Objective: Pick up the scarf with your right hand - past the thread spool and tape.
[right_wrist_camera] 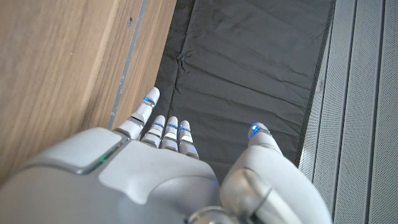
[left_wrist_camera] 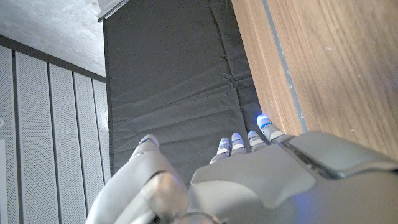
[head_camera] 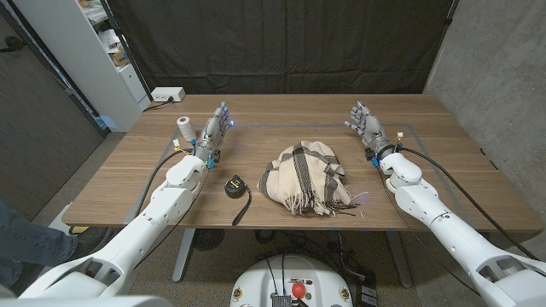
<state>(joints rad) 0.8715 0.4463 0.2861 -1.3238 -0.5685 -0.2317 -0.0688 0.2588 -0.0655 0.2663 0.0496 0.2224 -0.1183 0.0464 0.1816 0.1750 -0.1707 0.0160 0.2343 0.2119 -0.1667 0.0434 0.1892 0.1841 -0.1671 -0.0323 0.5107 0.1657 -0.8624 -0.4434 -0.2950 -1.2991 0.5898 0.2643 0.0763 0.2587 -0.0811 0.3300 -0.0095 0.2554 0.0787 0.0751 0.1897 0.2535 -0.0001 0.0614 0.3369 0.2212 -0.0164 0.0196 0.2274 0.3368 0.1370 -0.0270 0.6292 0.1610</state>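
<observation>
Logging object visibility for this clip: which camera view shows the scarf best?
The head view. The scarf lies there in full, bunched near the table's middle, between the two arms, with the tape measure beside it. The left and right wrist views look along each hand toward the table edge and black curtain, with no scarf.

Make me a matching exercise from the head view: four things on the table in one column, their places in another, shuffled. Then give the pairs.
Things:
1. scarf
2. thread spool
3. tape measure
4. right robot hand

Places:
A. far left, beside the left robot hand
B. middle of the table, crumpled
C. far right, raised and holding nothing
D. near edge, left of the scarf

Pairs: 1-B, 2-A, 3-D, 4-C
</observation>
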